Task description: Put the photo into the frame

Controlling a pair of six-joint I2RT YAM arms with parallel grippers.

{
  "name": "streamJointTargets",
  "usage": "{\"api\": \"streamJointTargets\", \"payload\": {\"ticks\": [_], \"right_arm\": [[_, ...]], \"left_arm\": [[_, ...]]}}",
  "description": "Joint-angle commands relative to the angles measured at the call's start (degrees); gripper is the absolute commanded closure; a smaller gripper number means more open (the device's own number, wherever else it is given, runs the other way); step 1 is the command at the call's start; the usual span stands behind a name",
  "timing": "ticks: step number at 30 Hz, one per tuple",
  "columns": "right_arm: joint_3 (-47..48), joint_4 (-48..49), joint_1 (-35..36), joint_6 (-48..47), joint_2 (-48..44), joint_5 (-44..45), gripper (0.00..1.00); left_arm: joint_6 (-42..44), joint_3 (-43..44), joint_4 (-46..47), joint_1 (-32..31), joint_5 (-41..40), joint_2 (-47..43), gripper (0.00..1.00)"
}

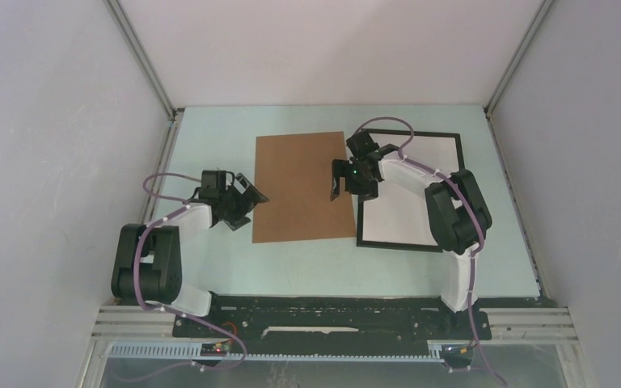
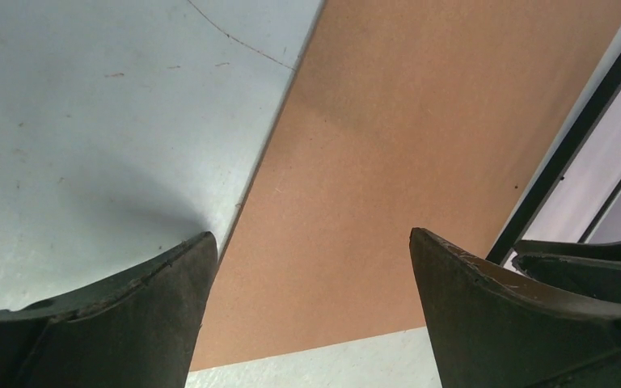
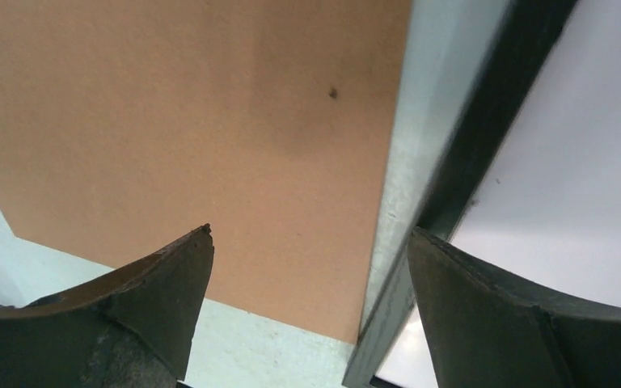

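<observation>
The black frame (image 1: pixel 396 246) lies flat at the right of the table with a plain white sheet (image 1: pixel 400 214) inside it. The photo is the plain brown sheet left of the frame. My left gripper (image 1: pixel 247 200) is open and empty above the photo's left edge (image 2: pixel 404 145). My right gripper (image 1: pixel 346 179) is open and empty above the gap between the photo's right edge (image 3: pixel 186 121) and the frame's left edge (image 3: pixel 485 121). The frame's edge also shows in the left wrist view (image 2: pixel 570 141).
The pale blue-green table (image 1: pixel 210 145) is walled by white panels on the left, back and right. Bare table shows left of the photo (image 2: pixel 89 121) and in front of it (image 3: pixel 275 347). The arm bases sit on a black rail (image 1: pixel 331 315) at the near edge.
</observation>
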Motion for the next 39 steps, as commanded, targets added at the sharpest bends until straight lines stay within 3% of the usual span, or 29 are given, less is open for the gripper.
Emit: {"api": "streamJointTargets", "payload": {"ticks": [1,7,11,14,20,25,32,39], "right_arm": [[1.33,0.91,0.41,0.64,5.90,-0.83,0.03],[2.96,-1.08,2.23,0.14,3.85,4.28,0.03],[4.45,-0.96,1.20,1.33,4.56,-0.07,0.02],[3.48,1.88,0.95,3.17,6.85,-7.09,0.03],[-4.29,19.39,1.24,11.36,3.12,-28.22,0.04],[-5.27,23.53,2.81,14.53,-2.13,-31.97,0.04],[-12.70,28.22,3.59,18.33,-9.78,-31.11,0.04],[-13.87,28.26,4.67,20.51,-18.23,-30.43,0.04]], "left_arm": [[-1.07,-1.58,3.84,-0.48,-2.60,1.17,0.00],[-1.97,-1.99,6.34,-0.53,-0.12,4.31,0.00],[-3.02,-2.47,9.44,-0.52,1.54,5.98,0.00],[-4.74,-3.06,12.24,-0.53,4.68,7.42,0.00],[-9.81,-5.24,19.65,-0.47,13.71,7.65,0.01],[-12.12,-6.97,20.64,-1.10,16.50,0.69,0.01],[-10.90,-6.23,11.48,-4.76,14.62,-15.58,0.01],[-11.66,-9.41,9.20,-7.49,12.43,-19.25,0.01]]}}
